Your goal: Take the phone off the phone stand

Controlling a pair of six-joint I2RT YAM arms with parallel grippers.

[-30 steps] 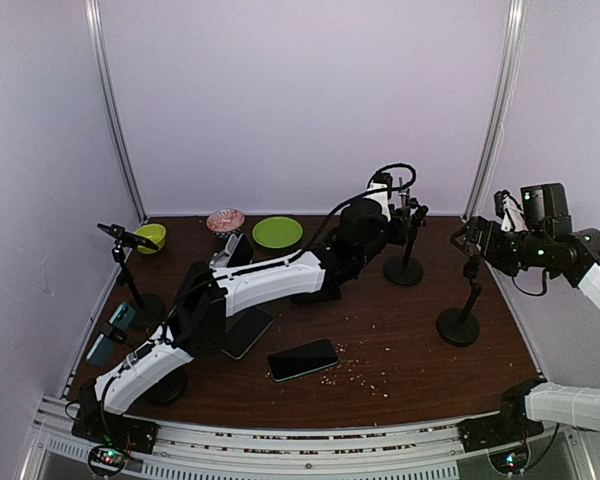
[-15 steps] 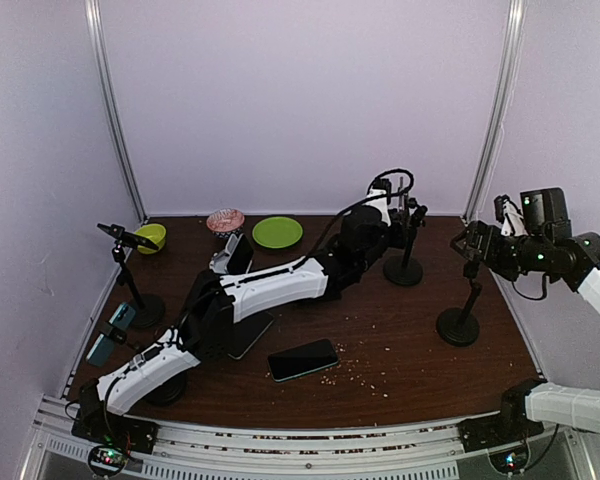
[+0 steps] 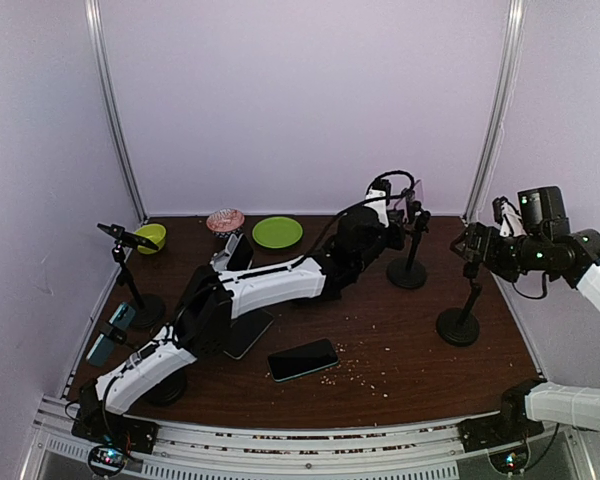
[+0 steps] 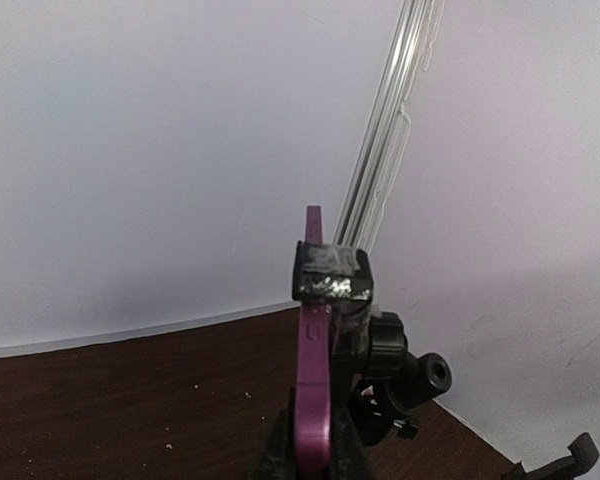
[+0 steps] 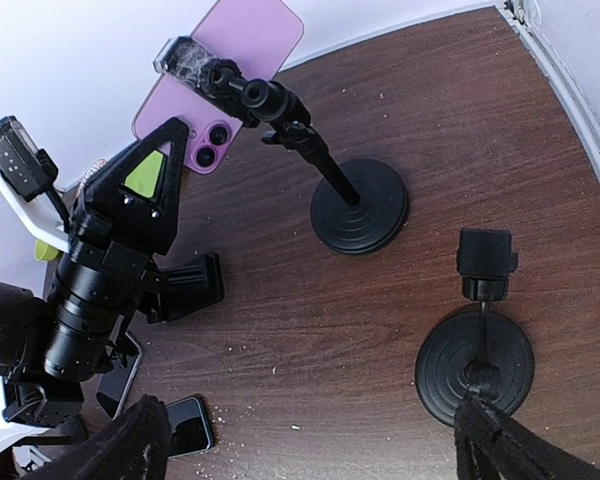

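Not yet removed: phone (image 5: 225, 75) sits in clamp (image 5: 192, 60) of stand (image 5: 325, 165), far side of table (image 3: 400, 330). Grasp made: left gripper (image 4: 312, 445) pinches phone below clamp. Remaining: pull free. Right gripper (image 3: 470, 243) gapes wide, empty.

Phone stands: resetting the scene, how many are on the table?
4: back stand holding the purple phone, empty right stand, two stands along the left edge; the left arm may hide more.

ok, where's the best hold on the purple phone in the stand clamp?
On the purple phone, take the camera end, clear of the stand clamp, pinched across its flat faces, coming in along its length. It is edge-on to the left gripper, and the clamp holds it further up.
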